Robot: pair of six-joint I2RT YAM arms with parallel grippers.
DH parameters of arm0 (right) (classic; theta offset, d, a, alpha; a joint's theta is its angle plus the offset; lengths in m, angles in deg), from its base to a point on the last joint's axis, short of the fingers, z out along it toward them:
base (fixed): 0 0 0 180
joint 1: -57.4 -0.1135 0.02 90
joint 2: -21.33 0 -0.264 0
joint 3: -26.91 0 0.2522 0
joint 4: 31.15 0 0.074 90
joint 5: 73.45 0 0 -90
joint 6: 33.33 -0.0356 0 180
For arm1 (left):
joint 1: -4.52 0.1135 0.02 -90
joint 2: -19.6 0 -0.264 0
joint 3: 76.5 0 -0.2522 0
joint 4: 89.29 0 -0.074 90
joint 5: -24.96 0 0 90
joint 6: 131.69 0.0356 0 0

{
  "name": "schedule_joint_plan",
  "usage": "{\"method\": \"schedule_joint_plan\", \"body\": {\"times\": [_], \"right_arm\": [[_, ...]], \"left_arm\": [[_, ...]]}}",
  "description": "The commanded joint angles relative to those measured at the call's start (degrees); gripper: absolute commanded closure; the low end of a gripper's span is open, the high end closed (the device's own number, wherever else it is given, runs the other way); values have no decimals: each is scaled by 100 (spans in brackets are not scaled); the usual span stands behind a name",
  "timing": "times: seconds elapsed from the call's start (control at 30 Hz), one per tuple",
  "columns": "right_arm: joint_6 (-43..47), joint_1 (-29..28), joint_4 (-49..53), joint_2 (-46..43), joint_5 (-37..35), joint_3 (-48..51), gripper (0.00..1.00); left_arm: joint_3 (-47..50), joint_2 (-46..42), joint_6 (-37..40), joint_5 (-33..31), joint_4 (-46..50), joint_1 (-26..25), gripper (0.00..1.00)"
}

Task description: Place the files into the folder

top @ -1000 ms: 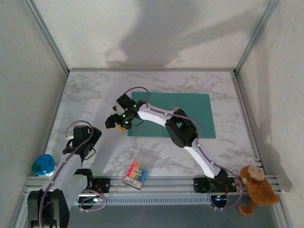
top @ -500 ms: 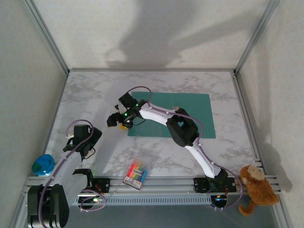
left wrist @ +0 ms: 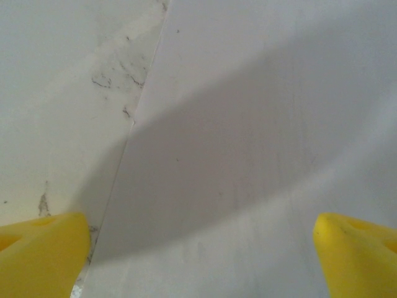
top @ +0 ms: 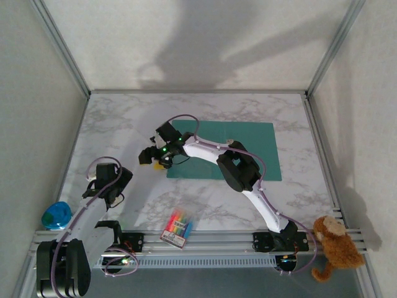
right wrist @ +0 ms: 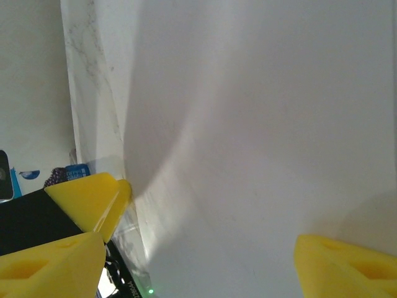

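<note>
The teal folder (top: 248,152) lies flat on the marble table, right of centre. A white sheet of the files (left wrist: 248,155) lies on the marble under my left gripper (left wrist: 198,264), its left edge running down the picture. That gripper is open, its yellow fingertips (left wrist: 43,254) wide apart above the sheet. My left gripper (top: 113,182) sits low at the near left. My right gripper (top: 151,159) reaches left past the folder's near left corner. It is open (right wrist: 198,264) over a white sheet (right wrist: 260,124), with nothing between its fingers.
A packet of coloured pens (top: 178,225) lies near the front edge. A blue object (top: 57,215) sits at the near left corner and a brown plush toy (top: 335,245) at the near right. Another yellow finger on a black body (right wrist: 93,195) shows beside the sheet's edge.
My left arm has shifted slightly near its base. The right gripper has edged a little to the left. Both grippers have stayed open.
</note>
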Motion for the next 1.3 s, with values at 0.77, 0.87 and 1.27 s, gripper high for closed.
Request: {"method": "schedule_joint_plan", "body": {"times": [0.77, 0.87, 1.27], "right_arm": [[-673, -275, -494, 203, 148, 435, 20], [-676, -281, -490, 200, 129, 434, 20], [-638, -226, -510, 71, 70, 599, 20]], "left_arm": [[242, -518, -85, 1192, -300, 20, 14], [264, -606, -136, 1159, -249, 19, 16], [249, -656, -187, 1099, -176, 12, 24]]}}
